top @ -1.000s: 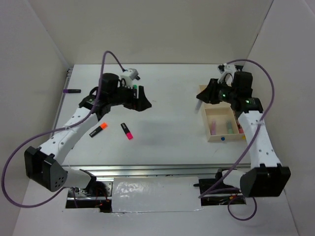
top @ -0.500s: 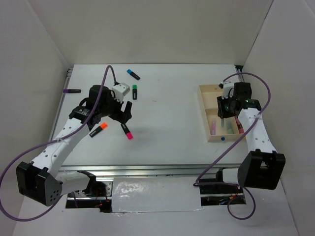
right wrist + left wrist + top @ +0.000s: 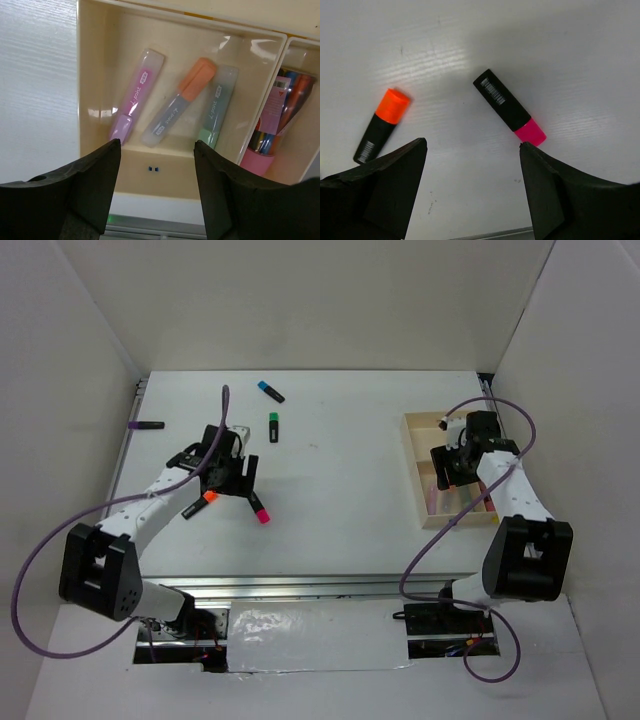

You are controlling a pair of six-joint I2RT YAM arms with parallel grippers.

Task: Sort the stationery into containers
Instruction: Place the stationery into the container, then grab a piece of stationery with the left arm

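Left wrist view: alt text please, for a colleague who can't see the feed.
The left hand hangs open above the white table, gripping nothing. Beyond its fingers lie two black-bodied markers, apart: an orange-capped highlighter at left and a pink-capped highlighter at right.

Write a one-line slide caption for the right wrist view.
Open right end effector above a tray compartment holding three pastel highlighters, with a pink tube in the adjacent compartment.

Matt white finely ribbed table, smooth black plastic pink-ended highlighter, orange-ended highlighter alike at nine o'clock, pale tray with glossy sheen, frosted translucent plastic pens, matt black left end effector.
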